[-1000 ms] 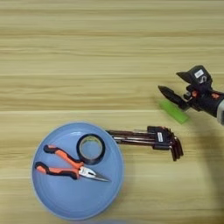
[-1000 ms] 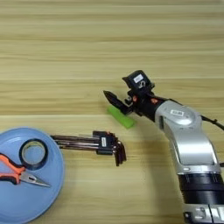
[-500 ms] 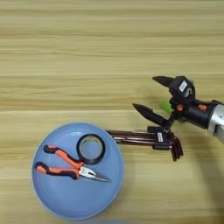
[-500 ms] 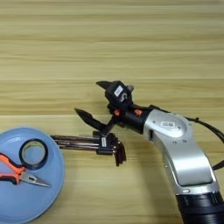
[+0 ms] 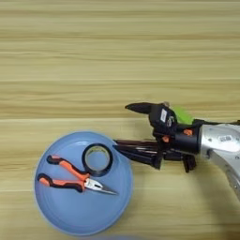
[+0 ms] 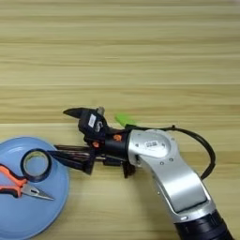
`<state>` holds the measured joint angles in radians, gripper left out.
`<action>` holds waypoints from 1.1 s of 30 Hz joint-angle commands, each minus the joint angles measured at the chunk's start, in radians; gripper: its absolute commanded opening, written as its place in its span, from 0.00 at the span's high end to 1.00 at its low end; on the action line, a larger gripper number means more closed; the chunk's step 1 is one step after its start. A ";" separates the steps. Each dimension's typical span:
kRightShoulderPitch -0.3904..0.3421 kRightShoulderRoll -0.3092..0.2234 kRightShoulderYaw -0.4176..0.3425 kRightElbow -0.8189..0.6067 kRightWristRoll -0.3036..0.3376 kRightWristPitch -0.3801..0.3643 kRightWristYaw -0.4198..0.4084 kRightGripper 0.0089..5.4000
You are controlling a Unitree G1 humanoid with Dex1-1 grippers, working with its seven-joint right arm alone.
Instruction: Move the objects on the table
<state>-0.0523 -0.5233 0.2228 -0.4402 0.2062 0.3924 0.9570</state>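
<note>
Left eye view first: the right gripper (image 5: 129, 129) reached in from the right edge, its two black fingers spread wide, one fingertip (image 5: 133, 107) on the far side and the other low over the bundle of hex keys (image 5: 140, 146). Nothing was clamped between them. The keys lay on the table (image 5: 93, 56), their left tips touching the right rim of the blue plate (image 5: 70, 220). Inside the plate sat the orange-handled pliers (image 5: 70, 178) and, just beyond them, a roll of black tape (image 5: 97, 159). A sliver of the green block (image 5: 183, 115) peeked out behind the gripper body. The whole far half of the table was bare wood, and so was the near right corner.

Right eye view next: the plate (image 6: 28, 220) ran off the left edge, the pliers (image 6: 18, 185) cut by it, the tape (image 6: 36, 165) near the plate's right rim. The silver forearm (image 6: 173, 178) slanted up from the bottom right corner, a black cable (image 6: 206, 154) looping off its right side. The green block (image 6: 124, 119) lay just right of the far finger, the hex keys (image 6: 75, 151) beneath the near finger and the gripper body.
</note>
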 commanded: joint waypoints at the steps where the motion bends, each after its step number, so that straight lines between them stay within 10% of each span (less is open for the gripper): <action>1: -0.054 -0.036 0.013 -0.022 0.004 -0.022 0.022 0.00; 33: -0.140 0.010 0.208 0.085 -0.159 -0.088 0.073 0.00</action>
<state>-0.1311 -0.5083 0.4415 -0.3332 0.0598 0.3397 1.0545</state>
